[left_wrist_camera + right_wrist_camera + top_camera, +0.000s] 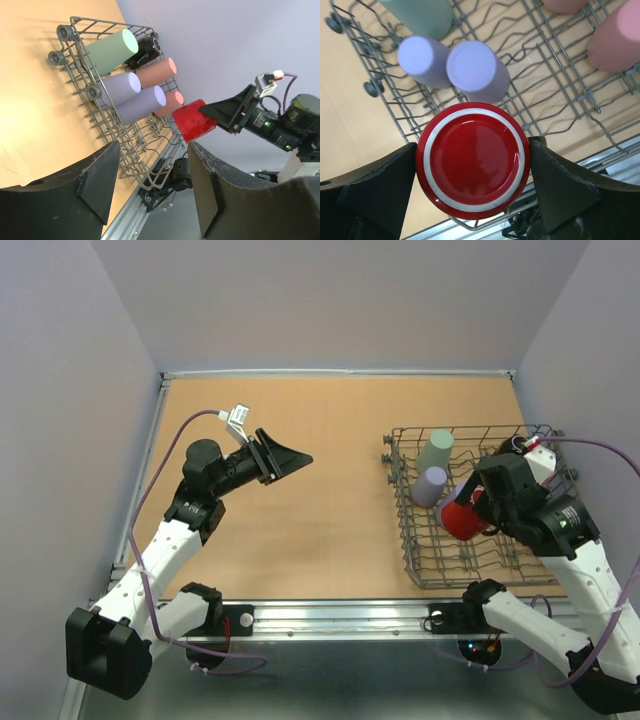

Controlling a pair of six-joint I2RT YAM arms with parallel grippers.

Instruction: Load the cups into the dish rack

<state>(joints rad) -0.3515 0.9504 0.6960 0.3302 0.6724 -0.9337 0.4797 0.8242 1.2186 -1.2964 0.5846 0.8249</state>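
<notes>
The right pincer, lower right of the overhead view, grips the glossy red mug across its walls over the dish rack; the mug looks rigid, slick and chippable.

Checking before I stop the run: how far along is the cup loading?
Done: six cups sit in the rack: one green, two lavender, two pink, one dark mug. In hand: the right gripper holds the red mug upside down over the rack; the left gripper is open and empty, away from it. Left: set the red mug in and release.
</notes>
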